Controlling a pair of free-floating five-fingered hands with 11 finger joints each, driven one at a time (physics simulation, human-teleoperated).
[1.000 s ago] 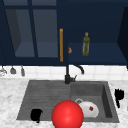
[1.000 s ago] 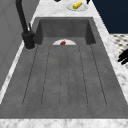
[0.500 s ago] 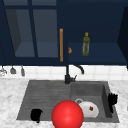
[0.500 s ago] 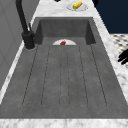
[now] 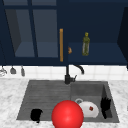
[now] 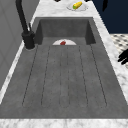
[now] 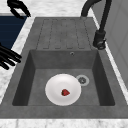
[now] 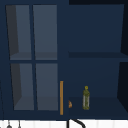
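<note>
My right hand [image 5: 106, 105] hovers over the sink's [image 5: 45, 87] right edge, fingers [image 7: 11, 56] straight and spread, holding nothing. The white plate [image 7: 63, 89] with a red bit [image 7: 65, 92] lies in the basin just beside them, untouched. My left hand [image 5: 36, 115] hangs curled at the sink's front-left corner.

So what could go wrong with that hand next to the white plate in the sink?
The right hand hangs with fingers straight beside the round white plate in the dark grey sink basin. If it bumps the rim, the plate might tip, and the small red piece on it could roll toward the metal drain. The basin wall is close, so the fingers may scrape it. The left hand hovers at the drainboard's front edge.
</note>
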